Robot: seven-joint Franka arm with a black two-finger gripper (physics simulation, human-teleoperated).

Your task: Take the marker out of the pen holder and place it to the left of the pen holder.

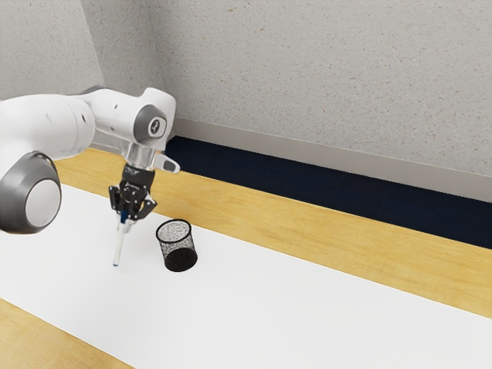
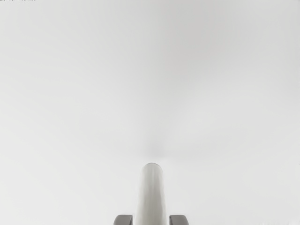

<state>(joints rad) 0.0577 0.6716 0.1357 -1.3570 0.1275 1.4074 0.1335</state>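
Jutting downward, slightly tilted, from between the jaws pinching it: the marker [image 1: 118,247], near the pen holder [image 1: 181,259].

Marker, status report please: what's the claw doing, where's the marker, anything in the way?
Claw shut on marker. Marker clear of pen holder, pointing down. Holder off to one side, not beneath it.

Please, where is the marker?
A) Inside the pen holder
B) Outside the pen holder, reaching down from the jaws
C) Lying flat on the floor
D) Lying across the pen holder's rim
B: the marker reaches down from the jaws, beside the pen holder.
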